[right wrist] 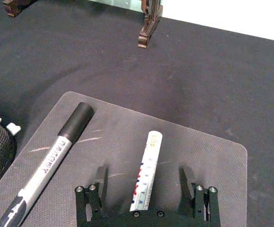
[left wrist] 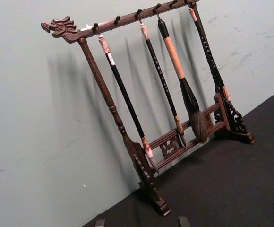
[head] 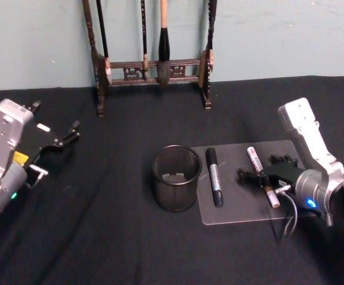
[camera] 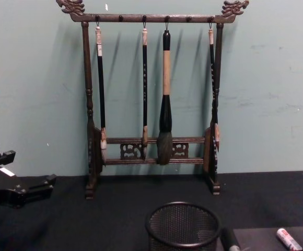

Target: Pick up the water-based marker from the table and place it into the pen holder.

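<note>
my right gripper (right wrist: 144,174) straddles the white marker (right wrist: 150,151) on the mat (head: 237,205), jaws wide. closing off-centre could roll it toward the black marker (head: 214,176). farther on, the short pen holder (head: 175,193) may let it tip out. left gripper (head: 58,148) parked, fingers apart.

Black table (head: 101,237), pen holder (head: 176,193), mat (head: 243,205), brush rack (head: 99,83)

The right gripper (head: 258,169) was held low, just to the right of the pen holder (head: 176,178), with its fingers spread wide. The left gripper (head: 54,119) was held well to the left of the pen holder, its fingers also parted.
</note>
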